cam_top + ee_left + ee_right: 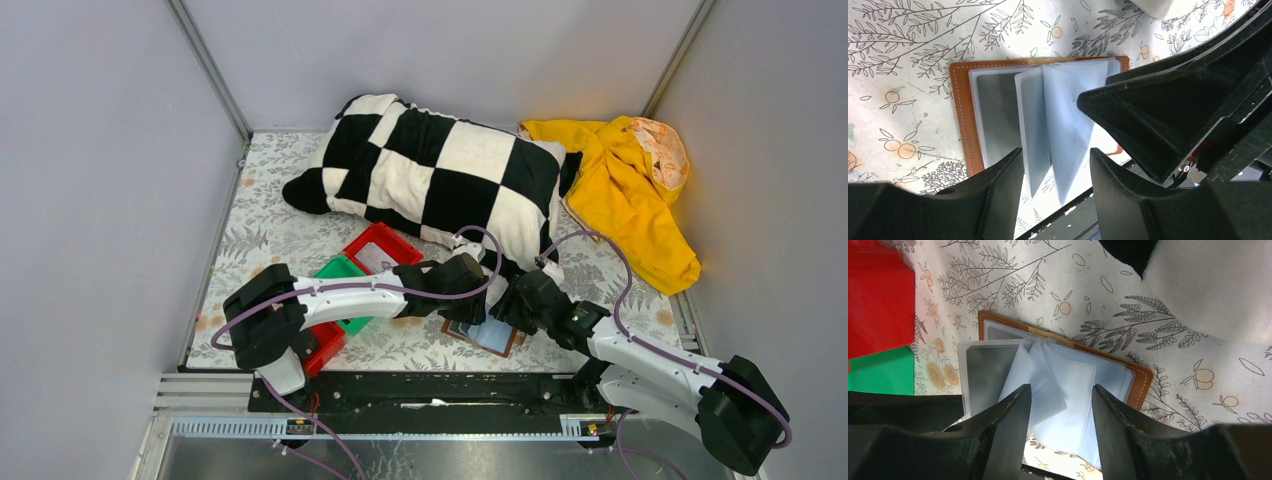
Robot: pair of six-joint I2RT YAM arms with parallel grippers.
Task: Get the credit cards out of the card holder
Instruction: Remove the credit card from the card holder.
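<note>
I see the card holder [998, 107] lying open on the floral tablecloth [908, 40] directly beneath both arms, its clear sleeves [1068, 125] fanned up into the left gripper [1055, 160], jaws parted and holding nothing, the right gripper [1060, 395] likewise parted and empty.

The left arm [345, 293] and right arm [645, 362]: white shells, black joints, looping purple cables [478, 230] (green light [578, 316] on the right).
</note>
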